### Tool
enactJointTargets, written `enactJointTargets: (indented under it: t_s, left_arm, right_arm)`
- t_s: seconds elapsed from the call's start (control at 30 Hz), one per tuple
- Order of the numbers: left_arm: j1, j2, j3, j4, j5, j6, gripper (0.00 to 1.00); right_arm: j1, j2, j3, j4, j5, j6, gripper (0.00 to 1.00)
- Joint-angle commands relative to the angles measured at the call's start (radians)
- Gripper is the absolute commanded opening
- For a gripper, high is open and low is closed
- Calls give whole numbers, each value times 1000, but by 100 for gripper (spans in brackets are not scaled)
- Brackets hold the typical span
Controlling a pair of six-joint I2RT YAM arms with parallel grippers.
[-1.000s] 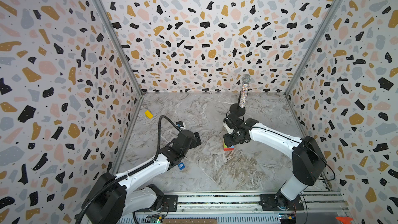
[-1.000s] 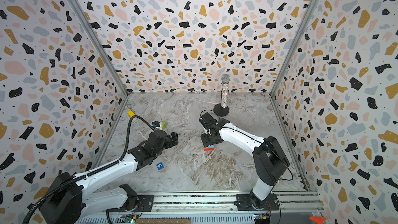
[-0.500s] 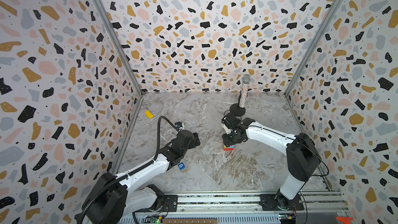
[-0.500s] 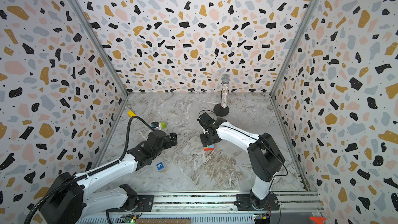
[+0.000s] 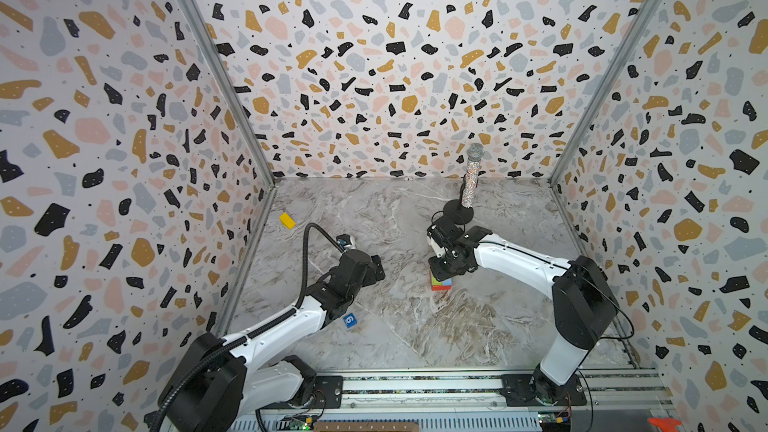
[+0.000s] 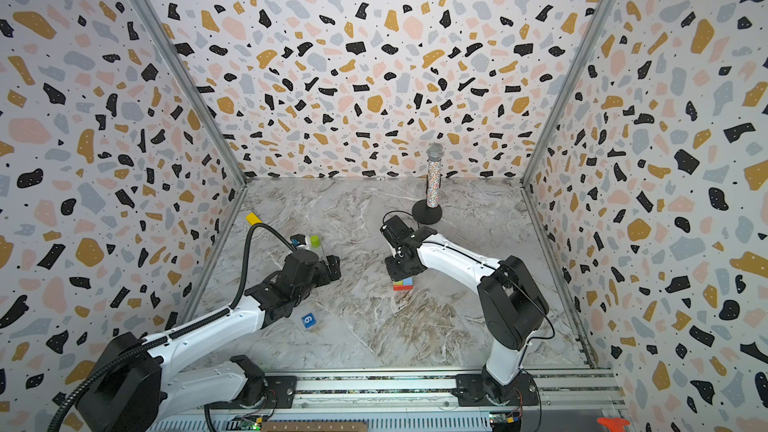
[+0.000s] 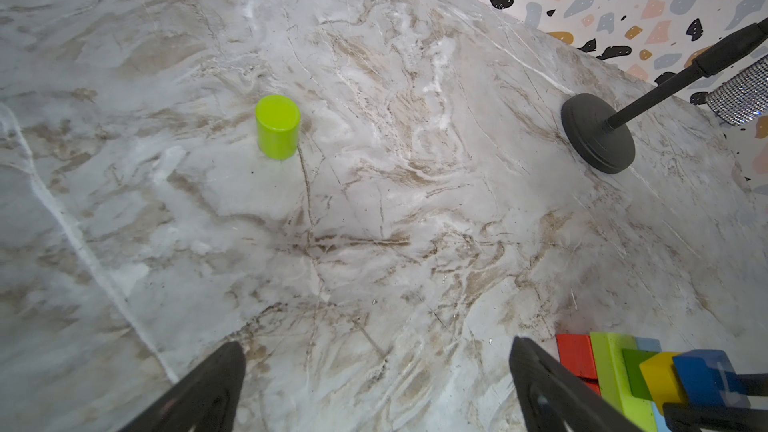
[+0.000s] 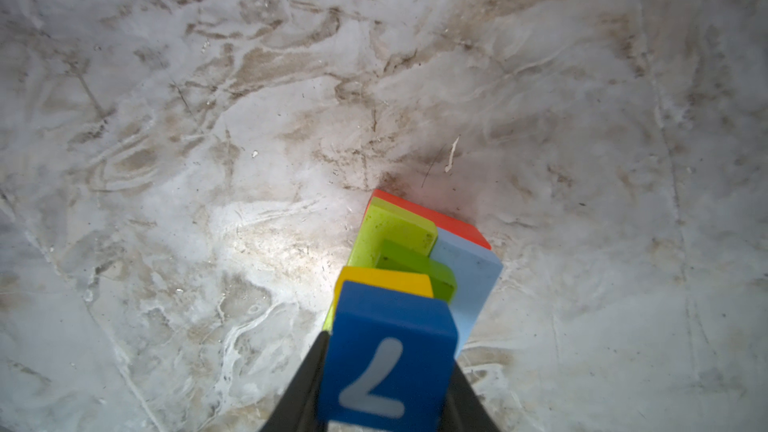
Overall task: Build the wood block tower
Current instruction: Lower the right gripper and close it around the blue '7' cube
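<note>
Tower: the tower stands mid-tabletop, on the near side of the glittery microphone. In both top views only its red, light blue and lime green foot shows from under the right arm.
Layers (right wrist view): the red brick is lowest, with the light blue brick on it. Above come the lime green brick, the darker green block and the yellow block.
Top piece: the dark blue 7 cube sits directly over the yellow block. Whether it rests on the block or hangs just clear of it I can't tell from these angles.
Right gripper: its jaws are closed against two opposite sides of the dark blue 7 cube and hold it.
Left gripper: its jaws are spread wide with nothing between them, well above bare tabletop and a good way left of the tower.
Loose pieces: the lime green cylinder stands upright ahead of the left gripper. The loose yellow brick lies close to the left wall. The loose numbered blue cube lies just beside the left forearm, and its numeral could be a 6 or a 9.
Done (judged): five layers are stacked and roughly in line, and a sixth is at the top in the jaws' grip.
Left (judged): seat and let go of the dark blue 7 cube without nudging the column, then fetch the three loose pieces. No other blocks show.
Stage: past halfway, going by the pieces counted.
</note>
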Motion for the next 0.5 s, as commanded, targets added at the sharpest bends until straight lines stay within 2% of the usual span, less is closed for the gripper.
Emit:
enactJointTargets:
  t_s: [0.0, 0.2, 0.37, 0.47]
  left_arm:
    - [9, -16, -11, 15, 4, 17, 100]
    - [13, -14, -9, 16, 9, 19, 100]
    - [14, -12, -11, 16, 9, 20, 100]
    - [15, -15, -14, 15, 12, 20, 100]
  right_arm:
    - [4, 1, 34, -22, 14, 5, 32]
    - [3, -4, 39, -36, 23, 4, 33]
    - [3, -1, 40, -42, 27, 1, 49]
    - [4, -1, 42, -45, 29, 1, 52]
